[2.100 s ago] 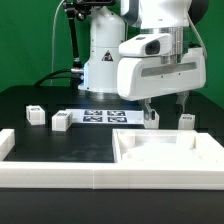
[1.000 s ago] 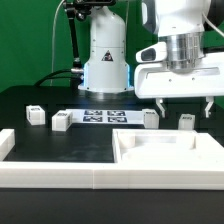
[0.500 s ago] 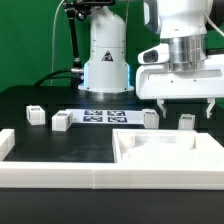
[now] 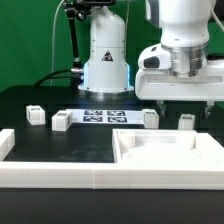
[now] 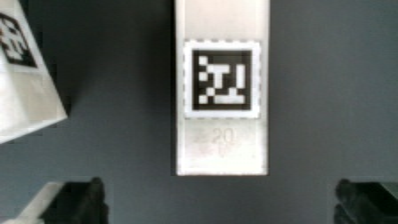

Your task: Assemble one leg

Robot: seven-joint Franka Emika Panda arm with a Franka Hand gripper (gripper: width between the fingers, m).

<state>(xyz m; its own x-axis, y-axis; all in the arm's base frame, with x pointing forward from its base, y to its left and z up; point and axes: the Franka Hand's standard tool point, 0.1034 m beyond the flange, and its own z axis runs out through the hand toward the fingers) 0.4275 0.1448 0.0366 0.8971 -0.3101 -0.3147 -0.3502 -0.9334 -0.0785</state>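
One leg point(image 5: 222, 90) beneath released claw point(image 5: 221, 205), second leg point(image 5: 25, 70) cut off at frame edge.

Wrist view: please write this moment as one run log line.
gripper: open, nothing held | leg: below gripper, untouched, tag up | second leg: beside it

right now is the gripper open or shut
Open: the gripper has its fingers wide apart in the wrist view, gripping nothing; the leg lies untouched.
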